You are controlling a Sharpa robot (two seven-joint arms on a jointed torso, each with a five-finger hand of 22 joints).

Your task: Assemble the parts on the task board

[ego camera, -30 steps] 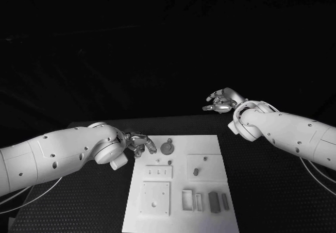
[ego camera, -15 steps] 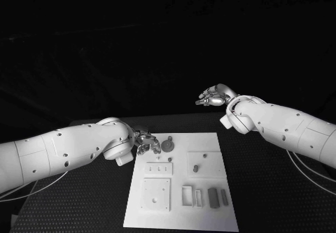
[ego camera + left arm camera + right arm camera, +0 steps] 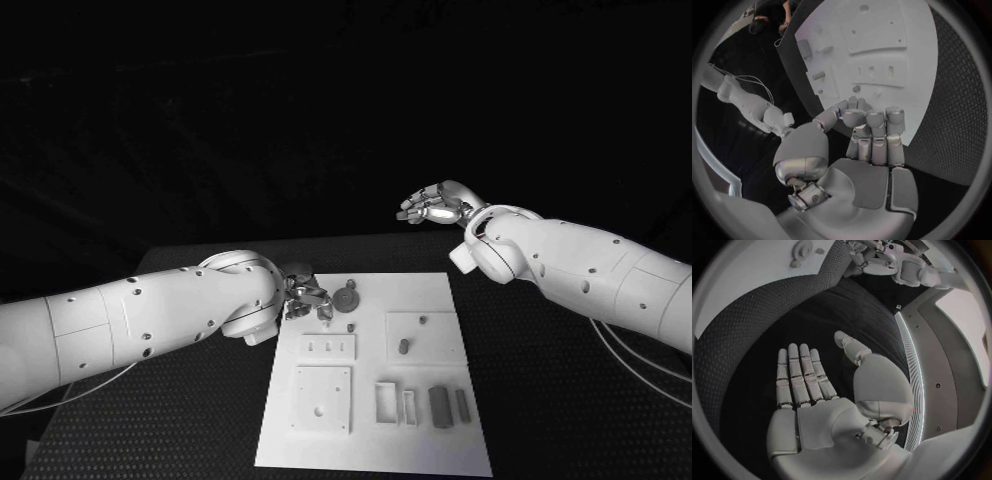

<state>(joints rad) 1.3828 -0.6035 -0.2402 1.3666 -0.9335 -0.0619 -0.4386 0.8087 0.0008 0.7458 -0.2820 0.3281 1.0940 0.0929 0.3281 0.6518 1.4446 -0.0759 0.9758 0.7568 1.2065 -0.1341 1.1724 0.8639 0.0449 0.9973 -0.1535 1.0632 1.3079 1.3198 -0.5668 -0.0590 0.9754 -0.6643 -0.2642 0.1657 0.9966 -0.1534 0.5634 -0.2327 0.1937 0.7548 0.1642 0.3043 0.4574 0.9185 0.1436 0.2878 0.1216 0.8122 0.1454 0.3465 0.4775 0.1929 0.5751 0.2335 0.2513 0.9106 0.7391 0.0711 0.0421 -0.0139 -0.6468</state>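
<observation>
My left hand (image 3: pixel 300 293), silver and many-fingered, sits at the upper left corner of the flat white task board (image 3: pixel 433 452), which lies lengthwise down the middle of the black tabletop (image 3: pixel 562 400). Its fingers (image 3: pixel 873 130) are curled in toward the palm, and a small part is held between them. The round grey disc-shaped part (image 3: pixel 345 301) lies just right of this hand in the head view, near the board's upper edge, so the left hand is plainly the nearer one. The other small grey parts (image 3: pixel 440 409) lie toward the lower middle of the frame, long axes running along the board. My right hand (image 3: pixel 434 207) hovers at upper right, well apart from the board, its palm flat, its fingers (image 3: pixel 799 375) partly bent and holding nothing.
</observation>
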